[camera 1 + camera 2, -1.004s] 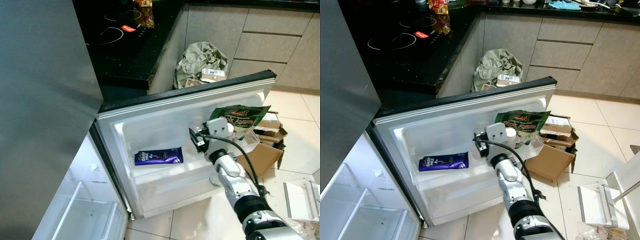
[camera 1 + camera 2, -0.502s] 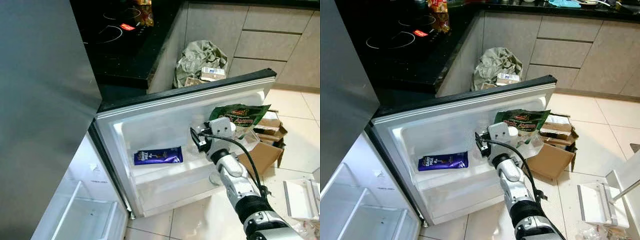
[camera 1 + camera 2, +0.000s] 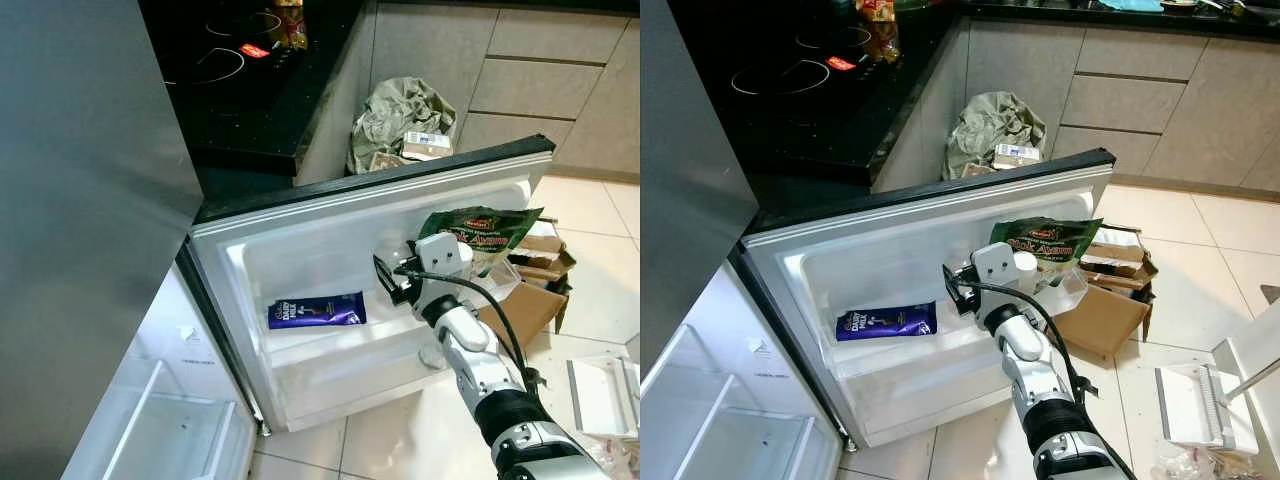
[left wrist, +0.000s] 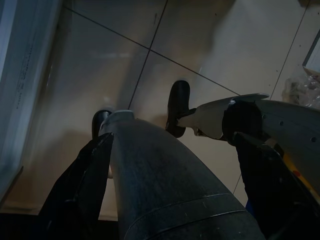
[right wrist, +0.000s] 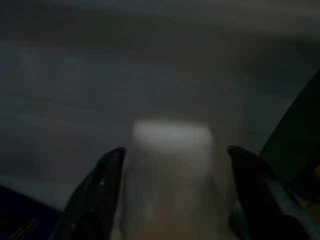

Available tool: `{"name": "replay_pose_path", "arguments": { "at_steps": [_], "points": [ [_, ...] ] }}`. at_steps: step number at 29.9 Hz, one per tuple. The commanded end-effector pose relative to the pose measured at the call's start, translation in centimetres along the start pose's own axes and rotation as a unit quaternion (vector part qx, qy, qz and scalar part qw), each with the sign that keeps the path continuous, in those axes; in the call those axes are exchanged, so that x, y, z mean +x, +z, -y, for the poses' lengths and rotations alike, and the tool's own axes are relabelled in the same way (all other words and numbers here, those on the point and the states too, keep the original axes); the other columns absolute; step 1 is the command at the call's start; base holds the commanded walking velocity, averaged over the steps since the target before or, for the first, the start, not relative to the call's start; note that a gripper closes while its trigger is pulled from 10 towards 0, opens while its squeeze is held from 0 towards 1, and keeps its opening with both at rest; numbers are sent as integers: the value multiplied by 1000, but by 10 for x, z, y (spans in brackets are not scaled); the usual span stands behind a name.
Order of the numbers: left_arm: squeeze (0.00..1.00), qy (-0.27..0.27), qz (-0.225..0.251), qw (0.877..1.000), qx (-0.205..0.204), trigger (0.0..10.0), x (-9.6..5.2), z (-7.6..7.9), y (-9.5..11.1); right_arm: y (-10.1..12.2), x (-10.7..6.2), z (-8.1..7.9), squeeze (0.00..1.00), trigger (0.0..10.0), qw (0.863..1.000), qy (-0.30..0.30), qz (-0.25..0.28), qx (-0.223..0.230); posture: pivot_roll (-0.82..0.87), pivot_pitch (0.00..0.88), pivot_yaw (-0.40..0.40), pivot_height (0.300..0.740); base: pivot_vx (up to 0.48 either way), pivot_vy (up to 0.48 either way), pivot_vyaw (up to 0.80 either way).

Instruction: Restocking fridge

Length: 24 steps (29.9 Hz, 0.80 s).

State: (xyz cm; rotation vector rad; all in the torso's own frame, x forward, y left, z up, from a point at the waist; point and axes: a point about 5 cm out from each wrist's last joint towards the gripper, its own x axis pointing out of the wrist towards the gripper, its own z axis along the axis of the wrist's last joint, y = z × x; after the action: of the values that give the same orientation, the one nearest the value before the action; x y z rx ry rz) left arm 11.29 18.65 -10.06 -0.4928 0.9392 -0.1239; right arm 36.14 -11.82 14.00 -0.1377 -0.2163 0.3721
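The fridge door stands wide open, its inner side toward me. On its door shelf lies a blue chocolate pack, with a green snack bag at the right end. My right gripper reaches into that shelf, just right of the chocolate pack. In the right wrist view a pale, blurred bottle sits between its two fingers, which stand open around it. My left gripper hangs idle over the floor, fingers spread.
Open cardboard boxes lie on the tiles right of the door. A crumpled bag sits against the cabinets behind. The black hob counter is at the back left. A fridge drawer shows at the bottom left. My own leg hangs below the left gripper.
My right gripper has stayed in place while its fingers opened. The chocolate pack and snack bag stay where they were.
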Motion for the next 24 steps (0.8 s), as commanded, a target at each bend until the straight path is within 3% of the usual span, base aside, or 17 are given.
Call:
{"name": "replay_pose_path", "arguments": {
  "at_steps": [1, 3, 4, 5, 7, 8, 15, 24],
  "points": [
    [0, 12, -46, 999, -13, 10000, -9, -5, -24, 0, -1, 3, 592, 10000, 1000, -5, 2, 7, -128, 152, -13, 740, 0, 0, 0],
    [0, 12, -46, 999, -12, 10000, -9, -5, -24, 2, -1, 3, 573, 10000, 1000, -6, 5, 6, -128, 152, -16, 740, 0, 0, 0],
    [0, 12, -46, 999, -12, 10000, -8, -5, -24, 3, -1, 4, 486, 10000, 1000, -7, 9, 6, -128, 152, -16, 740, 0, 0, 0],
    [0, 12, -46, 999, -12, 10000, -8, -5, -24, 5, -1, 5, 337, 10000, 1000, -7, 13, 6, -128, 152, -16, 740, 0, 0, 0],
    [0, 12, -45, 999, -12, 10000, -8, -5, -24, 5, 0, 5, 337, 10000, 1000, -8, 15, 6, -128, 152, -16, 740, 0, 0, 0],
    [0, 12, -46, 999, -13, 10000, -9, -5, -24, 9, 0, 6, 0, 10000, 1000, -6, 23, 8, -128, 152, -16, 740, 0, 0, 0],
    [0, 12, -48, 999, -13, 10000, -9, -5, -25, 25, 2, 11, 0, 10000, 998, 3, 57, 11, -130, 148, -19, 740, 0, 0, 0],
    [0, 7, -46, 999, -15, 10000, -6, -2, -24, 66, -1, 32, 0, 10000, 988, 46, 132, 70, -132, 138, -27, 740, 0, 0, 0]
  ]
}}
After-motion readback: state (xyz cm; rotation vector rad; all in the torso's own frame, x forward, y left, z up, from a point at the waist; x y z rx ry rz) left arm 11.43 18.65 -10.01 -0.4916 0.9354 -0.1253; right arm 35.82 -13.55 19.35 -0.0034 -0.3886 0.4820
